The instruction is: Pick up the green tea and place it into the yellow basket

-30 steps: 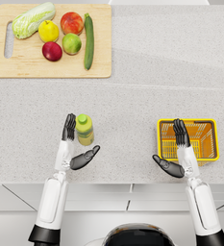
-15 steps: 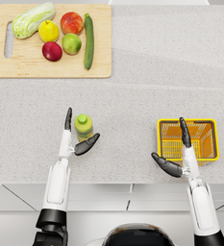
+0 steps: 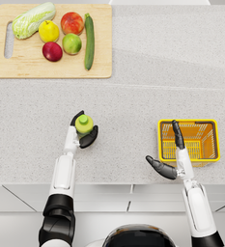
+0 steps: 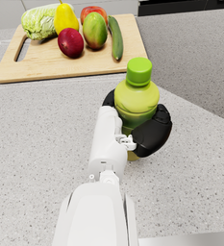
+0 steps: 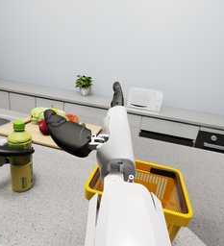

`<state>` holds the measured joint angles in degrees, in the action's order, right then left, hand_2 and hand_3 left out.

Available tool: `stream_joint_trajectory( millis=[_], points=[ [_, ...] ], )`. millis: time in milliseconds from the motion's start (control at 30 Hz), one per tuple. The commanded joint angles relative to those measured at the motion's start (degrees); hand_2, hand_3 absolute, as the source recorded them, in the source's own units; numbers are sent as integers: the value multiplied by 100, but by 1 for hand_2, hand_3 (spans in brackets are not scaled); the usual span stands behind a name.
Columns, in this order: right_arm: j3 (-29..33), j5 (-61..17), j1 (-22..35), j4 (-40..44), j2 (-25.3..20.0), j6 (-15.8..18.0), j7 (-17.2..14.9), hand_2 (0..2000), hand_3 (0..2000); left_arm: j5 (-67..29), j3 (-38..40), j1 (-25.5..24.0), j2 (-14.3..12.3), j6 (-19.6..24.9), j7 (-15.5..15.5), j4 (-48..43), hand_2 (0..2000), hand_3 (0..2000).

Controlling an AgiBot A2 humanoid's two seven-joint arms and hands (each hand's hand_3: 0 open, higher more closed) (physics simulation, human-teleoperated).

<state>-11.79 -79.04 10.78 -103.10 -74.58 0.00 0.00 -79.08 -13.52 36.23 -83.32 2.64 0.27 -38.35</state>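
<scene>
Bright, even, diffuse light; only soft, faint shadows on the surface (image 3: 133,96) under the left robot hand (image 3: 82,132). Slightly soft rendering, no glare.

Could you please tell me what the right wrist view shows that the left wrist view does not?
Only the right wrist view shows the yellow basket, the right hand open above the counter, and the back wall with a potted plant and a white microwave. Only the left wrist view shows the cucumber clearly and the left hand wrapped around the green tea from close up. Both share the bottle standing upright on the counter and the cutting board with produce behind it.
</scene>
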Motion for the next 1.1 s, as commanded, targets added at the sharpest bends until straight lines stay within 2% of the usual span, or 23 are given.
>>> stream_joint_trajectory(
  millis=[33, 67, 100, 200, 300, 433, 533, 633, 800, 900, 933, 967, 1000, 1033, 1100],
  points=[
    [-6, 0, 34, -1, -30, 0, 0, 0, 0, -1, 59, 150, -48, 21, -7, -17, 2000, 1633],
    [18, 0, 17, 10, -35, 0, 0, 0, 0, -2, 47, 53, -30, -46, -24, -291, 2000, 1960],
    [27, 0, 14, 10, -46, 0, 0, 0, 0, -3, 71, -38, -16, -137, -35, -546, 2000, 2000],
    [-156, 0, 35, 54, -99, 0, 0, 0, 0, 5, 123, -124, -42, 12, -57, -1012, 2000, 2000],
    [-535, 1, 198, 296, -247, 0, 0, 0, 0, 2, -89, -368, -2, 175, -23, -2505, 2000, 2000],
    [-679, 1, 451, 595, -464, 0, 0, 0, 0, 2, -370, -463, -34, 261, -10, -3961, 2000, 2000],
    [-854, -571, 819, 855, -748, 0, 0, 0, 0, 4, -876, -549, -48, 305, -9, -4674, 2000, 2000],
    [-1023, -988, 1113, 1184, -972, 0, 0, 0, 0, 4, -1457, -536, -143, 346, -3, -5026, 2000, 2000],
    [-1220, -1521, 1448, 1646, -1230, 0, 0, 0, 0, 2, -1837, -520, -296, 311, -7, -5103, 2000, 2000],
    [-1284, -1602, 1565, 1716, -1220, 393, 39, 0, 0, -35, -2093, -560, -129, 218, 6, -5267, 2000, 2000],
    [-1289, -1616, 1535, 1630, -1166, 533, 53, 1361, 327, -39, -2132, -567, -69, 117, 7, -5296, 2000, 2000],
    [-1361, -1632, 1556, 1598, -1119, 1112, 62, 2000, 653, -43, -2164, -541, -21, 110, 7, -5271, 2000, 2000],
    [-1406, -1640, 1545, 1572, -1053, 1484, 71, 2000, 980, -43, -2177, -531, 39, 152, 15, -5293, 2000, 2000],
    [-1368, -1646, 1498, 1413, -962, 1621, 81, 2000, 1307, -43, -2072, -656, 214, 163, 17, -5396, 2000, 2000],
    [-1301, -1651, 1551, 1347, -927, 1717, 76, 2000, 1960, -34, -1959, -674, 323, 379, -1, -5389, 2000, 2000]
  ],
)
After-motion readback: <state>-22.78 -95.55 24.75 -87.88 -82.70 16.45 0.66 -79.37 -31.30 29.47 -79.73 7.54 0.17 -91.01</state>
